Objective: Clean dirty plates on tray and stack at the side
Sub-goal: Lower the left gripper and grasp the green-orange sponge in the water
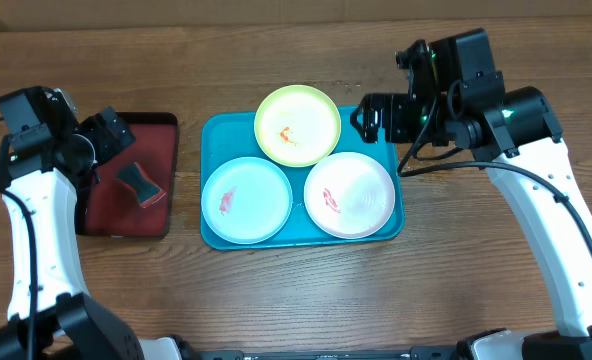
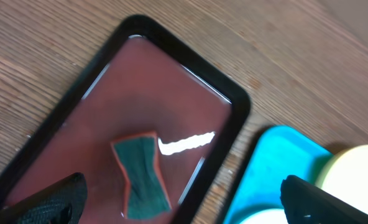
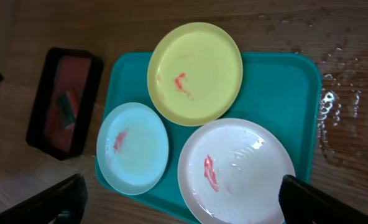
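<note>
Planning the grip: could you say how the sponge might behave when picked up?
The sponge looks like foam under a scouring pad, so it probably squashes when gripped. Small, so likely light. Lying flat on the red tray, it should not roll.

The overhead view is bright, even and sharp, with only soft shadows beside the arms. The left wrist view is mostly clear but softer toward the right, and a white streak of glare lies on the dark red tray point(image 2: 140, 93). The right wrist view darkens toward its top, with speckled glints on the desk point(image 3: 336, 106) and a faint sheen on the white plate point(image 3: 246, 168).
</note>
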